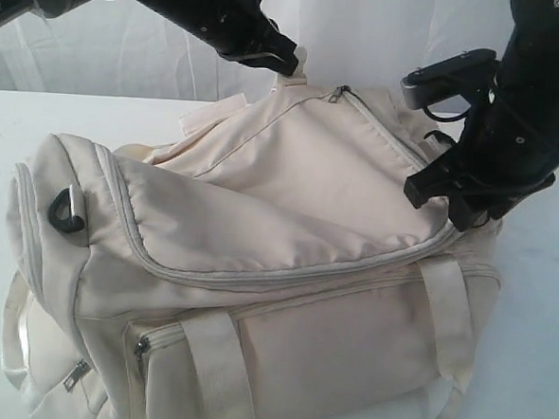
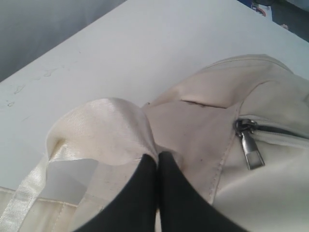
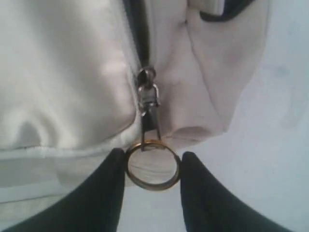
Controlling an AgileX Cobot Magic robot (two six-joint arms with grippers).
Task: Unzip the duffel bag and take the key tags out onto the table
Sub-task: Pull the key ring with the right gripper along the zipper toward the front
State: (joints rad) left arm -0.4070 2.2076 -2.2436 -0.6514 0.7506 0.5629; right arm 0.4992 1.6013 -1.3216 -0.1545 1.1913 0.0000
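**Q:** Exterior view: where is the duffel bag?

**A:** The duffel bag [image 1: 291, 172] lies on the white table [image 1: 67, 120], beneath both claws. The left claw [image 1: 287, 63] sits at the bag's far top edge. The right claw [image 1: 451, 196] sits at the right-hand bend of the flap zip. A black D-ring [image 1: 68, 208] is on the bag end, well apart from both claws. A white curtain [image 1: 367, 25] hangs behind them.

**Q:** Left wrist view: what is the claw's state?

**A:** The left claw [image 2: 157, 157] has its fingers pressed together, pinching the pale strap [image 2: 106, 125], which loops up from the tips. A metal zip pull [image 2: 251, 150] hangs near the claw without touching it. Bare table [image 2: 120, 53] runs on beyond the tips. At its far edge sits a blue-and-white item [image 2: 260, 7], with print too blurred to read.

**Q:** Right wrist view: what is the claw's state?

**A:** The right claw [image 3: 152, 159] is partly closed, clamped across a brass ring [image 3: 150, 185], and both fingers touch the ring. The ring hangs from the zip slider [image 3: 147, 92] just beyond the tips. Any marking on the slider is too small to tell. White table [image 3: 280, 121] lies beside the claw.
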